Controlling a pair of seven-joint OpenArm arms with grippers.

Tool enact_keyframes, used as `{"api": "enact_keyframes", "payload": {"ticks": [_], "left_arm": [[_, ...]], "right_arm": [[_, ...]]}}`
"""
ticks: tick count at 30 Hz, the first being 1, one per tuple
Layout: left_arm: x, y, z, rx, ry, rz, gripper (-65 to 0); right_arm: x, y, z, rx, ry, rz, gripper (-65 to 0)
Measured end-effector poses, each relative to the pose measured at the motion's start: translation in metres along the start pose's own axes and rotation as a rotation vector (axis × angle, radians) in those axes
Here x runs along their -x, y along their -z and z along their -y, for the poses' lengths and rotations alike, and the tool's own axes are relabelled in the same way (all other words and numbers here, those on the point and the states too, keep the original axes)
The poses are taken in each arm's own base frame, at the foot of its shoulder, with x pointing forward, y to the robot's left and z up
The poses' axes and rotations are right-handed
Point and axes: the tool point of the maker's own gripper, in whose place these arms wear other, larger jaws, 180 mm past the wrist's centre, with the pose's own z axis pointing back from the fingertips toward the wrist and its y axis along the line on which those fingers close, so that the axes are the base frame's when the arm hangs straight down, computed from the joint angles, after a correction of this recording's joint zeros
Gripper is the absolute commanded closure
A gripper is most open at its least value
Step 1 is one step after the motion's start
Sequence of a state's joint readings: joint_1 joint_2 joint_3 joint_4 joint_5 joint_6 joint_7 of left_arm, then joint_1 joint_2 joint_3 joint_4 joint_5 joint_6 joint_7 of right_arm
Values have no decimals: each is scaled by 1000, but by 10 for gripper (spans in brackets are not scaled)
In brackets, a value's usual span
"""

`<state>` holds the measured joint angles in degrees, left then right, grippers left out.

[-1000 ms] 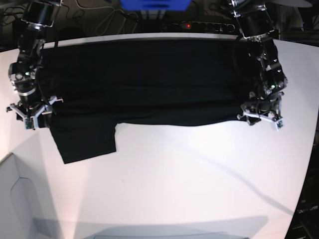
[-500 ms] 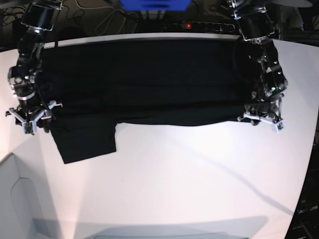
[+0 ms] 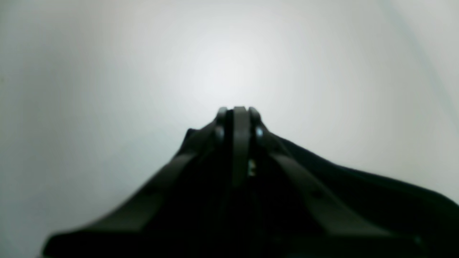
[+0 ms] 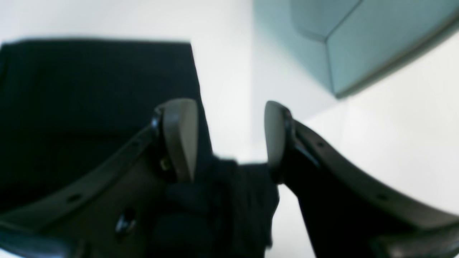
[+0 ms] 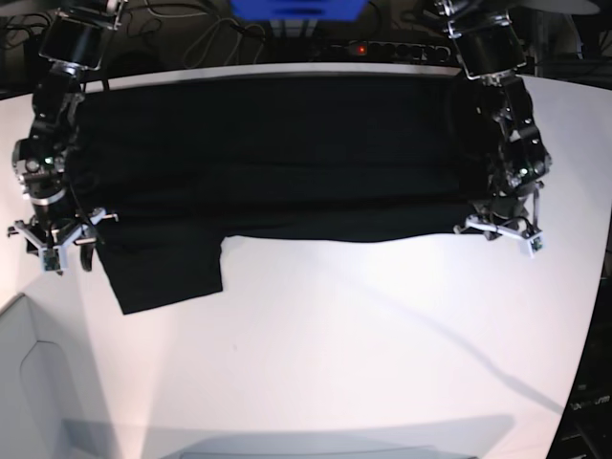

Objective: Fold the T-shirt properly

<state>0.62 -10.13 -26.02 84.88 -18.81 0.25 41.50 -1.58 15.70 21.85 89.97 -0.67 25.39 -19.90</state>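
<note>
Both wrist views are soft and out of focus. In the left wrist view the left end effector (image 3: 239, 118) is only a dark shape with its tips pressed together, and the large black cloth T-shirt (image 3: 376, 200) under it runs out at the bottom and right edges. In the right wrist view the right end effector (image 4: 229, 132) has its tips apart; its lower body is cut by the bottom edge. The pale grey-blue object (image 4: 362, 46) at far right is cut by the top edge; I cannot tell what it is.
</note>
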Motion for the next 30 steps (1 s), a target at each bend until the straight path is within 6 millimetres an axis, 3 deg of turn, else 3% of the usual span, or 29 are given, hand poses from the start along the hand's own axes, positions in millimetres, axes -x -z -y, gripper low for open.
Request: {"api": "enact_keyframes", "payload": {"ticks": [2,6,12,17,22,25,30], "left_arm": [[-9,-6,3,5,10,29,0],[-21,-16,7,17,25,73,0],[-37,-26,14,34,37,124,0],[-42,-30,0,4,14,140,0],[-42,-30,0,2,15,139,0],[-41,-30,0,2,15,138,0],[-40,-30,2,5,11,136,0]], "right_arm": [[-7,4,2,2,7,13,-311],[8,22,1,-9,28,-116,-318],[21,47,-24,-90,25,-239,-365],[38,53,-31,-125,-16,-322,-365],[49,57,-18,-115,-24,-379,-365],[61,55,-18,-117,-23,-421,-365],[64,54,-21,-121,-20,-422,-365]]}}
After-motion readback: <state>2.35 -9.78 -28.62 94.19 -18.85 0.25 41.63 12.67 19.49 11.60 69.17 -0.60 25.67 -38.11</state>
